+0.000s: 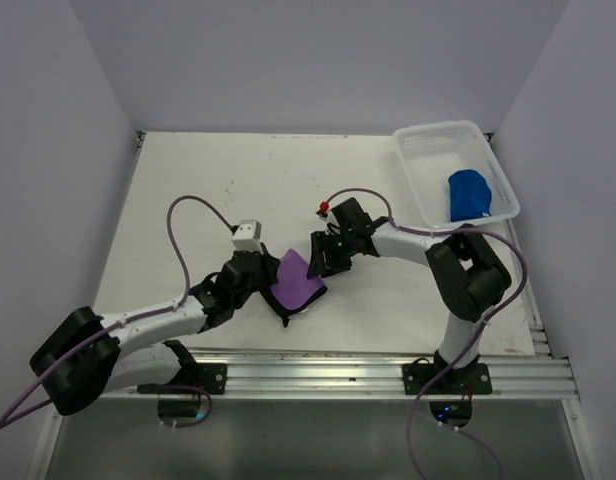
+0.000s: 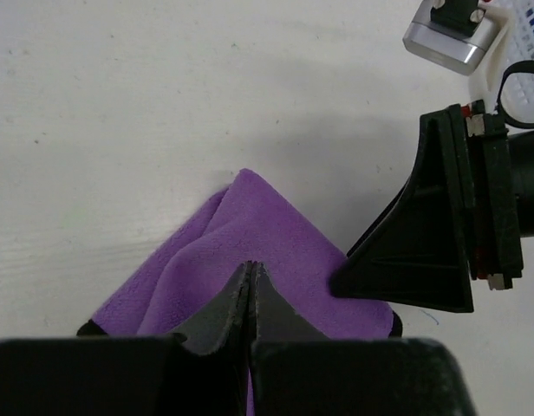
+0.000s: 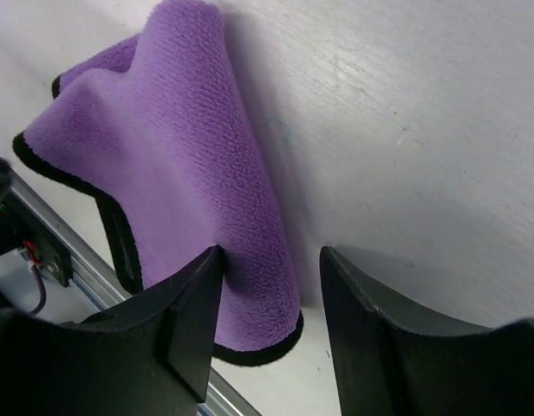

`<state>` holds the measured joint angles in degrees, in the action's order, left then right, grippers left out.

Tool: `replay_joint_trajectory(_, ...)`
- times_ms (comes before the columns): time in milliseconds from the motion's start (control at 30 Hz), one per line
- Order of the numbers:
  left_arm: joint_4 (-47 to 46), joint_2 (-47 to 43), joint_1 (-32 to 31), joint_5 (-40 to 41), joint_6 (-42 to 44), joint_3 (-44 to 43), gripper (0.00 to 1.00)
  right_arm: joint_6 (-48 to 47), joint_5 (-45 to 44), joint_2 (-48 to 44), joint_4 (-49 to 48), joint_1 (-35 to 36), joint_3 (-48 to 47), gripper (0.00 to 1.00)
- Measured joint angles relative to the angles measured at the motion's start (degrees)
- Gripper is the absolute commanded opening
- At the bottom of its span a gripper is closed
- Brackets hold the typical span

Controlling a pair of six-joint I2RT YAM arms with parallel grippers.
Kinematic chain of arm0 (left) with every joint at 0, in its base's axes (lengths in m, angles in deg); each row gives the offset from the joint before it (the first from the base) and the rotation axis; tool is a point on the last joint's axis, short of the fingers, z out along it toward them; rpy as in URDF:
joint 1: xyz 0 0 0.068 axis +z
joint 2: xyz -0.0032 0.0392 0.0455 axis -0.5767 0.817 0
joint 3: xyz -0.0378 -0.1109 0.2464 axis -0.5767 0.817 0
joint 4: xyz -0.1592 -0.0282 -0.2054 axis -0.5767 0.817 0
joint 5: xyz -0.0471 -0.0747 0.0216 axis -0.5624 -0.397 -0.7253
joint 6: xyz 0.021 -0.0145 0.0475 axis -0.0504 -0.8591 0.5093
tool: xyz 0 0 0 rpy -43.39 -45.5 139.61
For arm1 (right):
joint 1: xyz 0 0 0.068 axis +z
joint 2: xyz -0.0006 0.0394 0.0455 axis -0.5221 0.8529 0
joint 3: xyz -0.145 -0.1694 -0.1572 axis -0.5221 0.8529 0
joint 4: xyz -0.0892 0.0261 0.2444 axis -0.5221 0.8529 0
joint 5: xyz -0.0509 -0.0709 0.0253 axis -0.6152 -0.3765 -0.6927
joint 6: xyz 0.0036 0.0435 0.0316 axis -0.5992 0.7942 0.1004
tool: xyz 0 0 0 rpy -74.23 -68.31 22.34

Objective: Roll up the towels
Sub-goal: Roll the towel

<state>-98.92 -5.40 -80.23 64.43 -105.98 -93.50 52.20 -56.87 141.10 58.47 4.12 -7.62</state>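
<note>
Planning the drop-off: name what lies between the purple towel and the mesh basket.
Top view: the right gripper and its arm span that stretch above the table.

The purple towel (image 1: 293, 283) is seen in plain, fuzzy violet, edged all round by a thin black border. The blue towel (image 1: 469, 194) is shown in one solid bright blue. A fine white mesh pattern is carried by the basket (image 1: 416, 170). Matt black is worn by the left claw (image 2: 251, 269) and the right claw (image 3: 270, 253). The surface (image 1: 218, 180) is seen off-white, faintly speckled.
</note>
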Motion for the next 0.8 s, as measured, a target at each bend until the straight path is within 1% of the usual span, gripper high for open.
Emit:
replay_joint_trajectory(133, -3.96, 7.54, 0.35, -2.75, -0.04, -0.09, 0.0, 1.07, 1.22, 0.07, -2.45, -0.13, 2.38, 0.57)
replay_joint_trajectory(300, -7.15, 14.32, 1.92, -4.13, -0.48, 0.04, 0.0, 1.92, 1.95, -1.16, -4.81, -0.13, 4.42, 0.58)
replay_joint_trajectory(500, -9.01, 17.99, 2.64, -4.37, -0.55, 0.63, 0.0, 2.89, 2.86, -4.52, -6.23, -0.13, 9.05, 0.57)
replay_joint_trajectory(600, -9.77, 18.69, 2.67, -4.44, -0.57, 0.63, 0.0, 3.37, 3.02, -6.21, -7.08, -0.13, 11.67, 0.53)
replay_joint_trajectory(733, -10.88, 18.86, 2.84, -4.81, -0.7, 0.79, 0.0, 4.33, 3.69, -6.34, -9.62, -0.13, 13.25, 0.44)
replay_joint_trajectory(800, -11.52, 18.86, 2.95, -5.01, -0.9, 1.25, 0.0, 4.85, 4.37, -5.86, -10.67, -0.15, 13.42, 0.42)
